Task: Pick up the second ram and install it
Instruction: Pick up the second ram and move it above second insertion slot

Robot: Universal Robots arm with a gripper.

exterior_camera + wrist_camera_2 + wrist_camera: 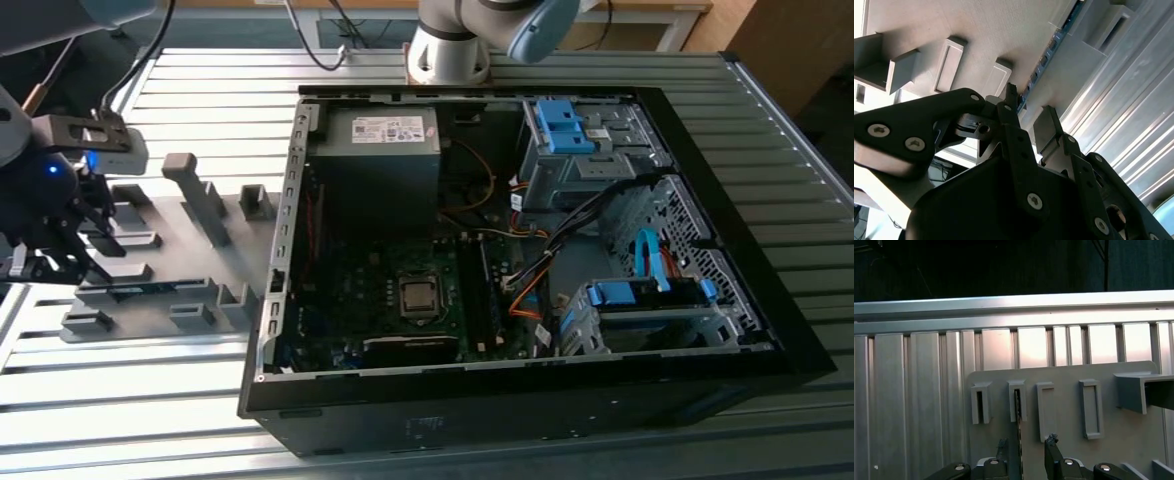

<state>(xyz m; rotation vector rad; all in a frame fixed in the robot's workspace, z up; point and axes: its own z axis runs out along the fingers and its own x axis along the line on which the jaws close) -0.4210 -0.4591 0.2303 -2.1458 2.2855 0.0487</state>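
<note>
The second ram point(1017, 432) stands on edge in the grey holder blocks, one end tucked into a slotted block. In the second wrist view the ram point(1046, 55) is a dark blue-green strip running away from the fingers. My gripper point(1027, 442) is open and straddles it, one black fingertip on each side with a gap to the board. In the exterior view the gripper point(60, 262) hangs at the far left over the ram point(140, 290), low above the grey holder plate point(174, 235).
An open computer case point(534, 230) lies to the exterior view's right of the plate, its motherboard point(400, 300) and long black slots point(487, 290) exposed. Upright grey blocks point(200, 200) stand on the plate. The slatted aluminium table point(120, 400) lies all around, with the arm's base point(447, 50) at the back.
</note>
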